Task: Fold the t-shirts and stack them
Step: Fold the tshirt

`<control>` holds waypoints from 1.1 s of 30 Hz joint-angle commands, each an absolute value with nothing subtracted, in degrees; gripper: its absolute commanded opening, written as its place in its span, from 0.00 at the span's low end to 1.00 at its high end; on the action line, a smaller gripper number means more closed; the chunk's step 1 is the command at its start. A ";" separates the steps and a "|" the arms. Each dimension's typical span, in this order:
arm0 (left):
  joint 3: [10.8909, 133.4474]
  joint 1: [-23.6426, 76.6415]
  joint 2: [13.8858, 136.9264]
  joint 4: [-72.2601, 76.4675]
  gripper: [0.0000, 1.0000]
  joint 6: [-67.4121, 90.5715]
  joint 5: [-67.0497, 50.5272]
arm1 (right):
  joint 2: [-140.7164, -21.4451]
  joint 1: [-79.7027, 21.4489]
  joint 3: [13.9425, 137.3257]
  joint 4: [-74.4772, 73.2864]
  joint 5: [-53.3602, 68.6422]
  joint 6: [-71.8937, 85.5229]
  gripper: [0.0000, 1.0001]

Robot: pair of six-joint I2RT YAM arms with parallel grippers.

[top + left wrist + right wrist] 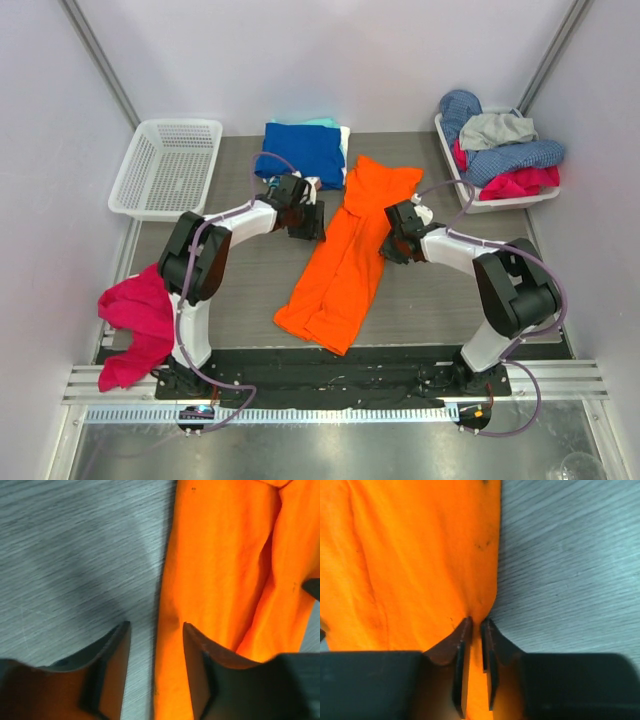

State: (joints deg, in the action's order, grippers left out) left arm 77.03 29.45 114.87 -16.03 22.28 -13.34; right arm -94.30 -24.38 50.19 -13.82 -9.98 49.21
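Lying lengthwise-folded across the middle of the worktop (250, 285), the orange t-shirt (340, 270) has the right gripper (476, 622) clenched on its right edge and the left gripper (155, 627) parted astride its left edge, so the crosswise fold looks in hand: the left must pinch too, then both carry the cloth over, ahead of stacking on the blue t-shirt (300, 150) at the far edge.

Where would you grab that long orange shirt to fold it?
By its long side edges near mid-length, one gripper from each side. The orange t-shirt lies flat as a narrow strip, so only thin edges offer a pinch. The right gripper pinches one; the left gripper straddles the other, open.
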 commanded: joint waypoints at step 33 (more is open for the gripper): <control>74.01 28.30 111.28 -14.68 0.75 24.52 -19.69 | -85.35 -21.44 45.27 -17.67 -9.76 48.25 0.55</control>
State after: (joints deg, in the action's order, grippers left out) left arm 76.66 29.06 115.13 -13.30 24.69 -19.77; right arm -88.38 -21.65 45.36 -16.14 -10.17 49.06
